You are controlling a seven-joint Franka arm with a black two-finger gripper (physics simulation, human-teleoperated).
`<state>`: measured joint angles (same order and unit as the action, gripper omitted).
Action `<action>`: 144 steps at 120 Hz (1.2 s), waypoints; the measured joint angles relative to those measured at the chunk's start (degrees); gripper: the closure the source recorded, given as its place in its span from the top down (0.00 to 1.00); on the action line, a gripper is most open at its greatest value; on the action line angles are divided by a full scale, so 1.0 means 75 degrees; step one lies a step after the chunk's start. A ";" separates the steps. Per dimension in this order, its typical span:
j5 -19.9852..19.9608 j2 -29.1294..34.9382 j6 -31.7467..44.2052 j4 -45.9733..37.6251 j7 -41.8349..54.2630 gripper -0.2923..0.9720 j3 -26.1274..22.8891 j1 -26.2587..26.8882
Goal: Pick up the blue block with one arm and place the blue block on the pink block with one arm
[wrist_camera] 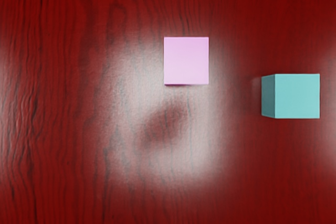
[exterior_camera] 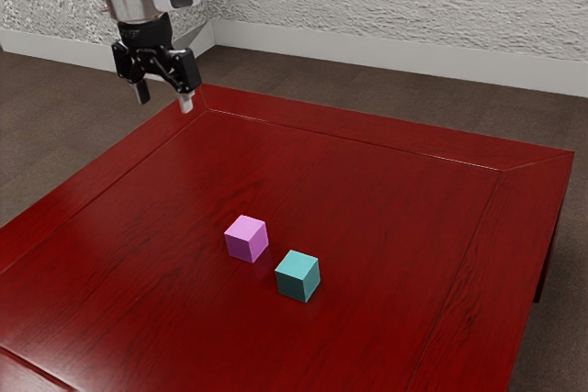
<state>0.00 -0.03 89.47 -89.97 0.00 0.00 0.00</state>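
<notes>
In the exterior view, my claw hung high over the desk's far corner at the exterior view's left, its fingers spread apart and gripping nothing. The pink block sat on the desk near the middle, well apart from the claw. The blue block rested on the desk just beside it, nearer and toward the exterior view's right, not touching it.

In the wrist view, the pink block and blue block lay flat on the desk, a strip of bare wood between them.
</notes>
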 joint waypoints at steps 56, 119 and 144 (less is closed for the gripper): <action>-0.0837 -0.0856 -0.1673 0.3893 -0.0234 0.77 0.2290 0.2358; -0.0161 -0.2570 -0.0494 0.3217 -0.0729 0.77 0.2262 0.2855; -0.0392 -0.2887 -0.0090 0.2717 -0.0817 0.77 0.2138 0.2994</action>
<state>-2.94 -21.68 88.79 -69.59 -6.13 16.04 22.46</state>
